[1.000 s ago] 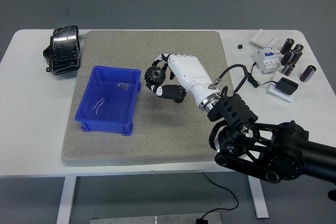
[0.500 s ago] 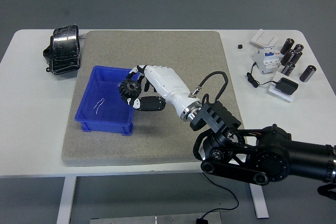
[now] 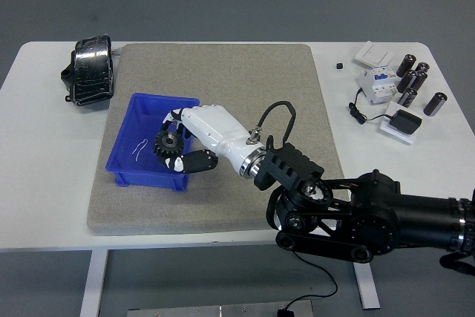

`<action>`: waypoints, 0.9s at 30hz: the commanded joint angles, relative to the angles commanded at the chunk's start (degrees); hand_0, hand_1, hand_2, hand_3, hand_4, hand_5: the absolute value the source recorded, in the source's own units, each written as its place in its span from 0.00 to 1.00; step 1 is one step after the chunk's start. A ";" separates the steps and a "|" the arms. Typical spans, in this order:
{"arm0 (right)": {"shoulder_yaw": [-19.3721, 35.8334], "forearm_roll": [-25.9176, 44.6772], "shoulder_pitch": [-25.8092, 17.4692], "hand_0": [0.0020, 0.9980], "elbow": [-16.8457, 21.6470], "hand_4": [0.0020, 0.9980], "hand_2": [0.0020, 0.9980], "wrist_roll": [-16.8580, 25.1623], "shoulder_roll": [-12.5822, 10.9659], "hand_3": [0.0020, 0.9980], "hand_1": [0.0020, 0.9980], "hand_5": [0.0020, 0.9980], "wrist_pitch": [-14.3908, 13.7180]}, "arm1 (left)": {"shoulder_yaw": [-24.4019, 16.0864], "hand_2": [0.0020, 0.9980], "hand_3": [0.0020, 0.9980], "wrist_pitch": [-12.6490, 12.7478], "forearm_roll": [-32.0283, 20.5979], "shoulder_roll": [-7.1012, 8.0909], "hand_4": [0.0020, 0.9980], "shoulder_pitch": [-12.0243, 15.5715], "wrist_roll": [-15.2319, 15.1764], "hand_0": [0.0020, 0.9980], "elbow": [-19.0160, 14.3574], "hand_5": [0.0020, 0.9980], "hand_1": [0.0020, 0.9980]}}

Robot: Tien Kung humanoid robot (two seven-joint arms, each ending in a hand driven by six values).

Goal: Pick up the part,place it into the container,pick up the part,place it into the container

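My right hand [image 3: 176,143], white with black fingertips, is shut on a black toothed gear [image 3: 168,144] and holds it over the right part of the blue bin [image 3: 126,139]. The bin sits at the left of the grey mat [image 3: 245,79]. Inside it lie a thin white clip [image 3: 139,148] and, behind my fingers, little else shows. My black right arm [image 3: 356,213] reaches in from the lower right. The left arm is out of view.
A black taped bundle [image 3: 90,69] lies at the table's back left. At the back right are several black cylinders [image 3: 415,79], a white circuit breaker [image 3: 377,81], a white switch plate [image 3: 373,54] and a black adapter [image 3: 404,121] with its cable.
My right hand has carried the gear leftward and toward me, from mid-mat to above the blue bin's right side. The arm has swung left with it.
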 joint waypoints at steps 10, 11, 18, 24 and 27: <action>-0.43 0.49 0.93 0.38 -0.43 0.43 0.54 0.62 1.29 0.59 0.54 0.00 -1.59 | -0.47 0.64 0.66 -0.34 0.87 0.17 0.75 -0.07 0.22 0.67 0.00 0.61 0.65; -0.41 0.73 0.98 0.50 -0.46 0.29 0.58 0.76 1.32 0.63 0.61 0.07 -1.92 | -0.48 0.64 0.66 -0.34 0.87 0.17 0.75 -0.07 0.21 0.67 0.01 0.61 0.65; -0.21 1.46 1.35 0.62 -1.51 0.24 0.64 0.50 1.98 0.65 0.65 0.17 -2.24 | -0.86 0.64 0.66 -0.57 1.46 0.09 0.75 -0.18 0.34 0.67 0.00 0.61 0.65; -0.43 1.54 1.42 0.64 -2.10 0.24 0.65 -0.16 2.55 0.67 0.67 0.20 -1.65 | -1.13 0.64 0.66 -0.75 1.89 0.00 0.74 -0.37 0.40 0.67 0.02 0.61 0.65; -0.41 1.59 1.44 0.64 -2.19 0.24 0.65 -0.26 2.67 0.67 0.67 0.20 -1.57 | -1.20 0.64 0.66 -0.80 2.02 -0.02 0.74 -0.39 0.48 0.67 0.01 0.61 0.65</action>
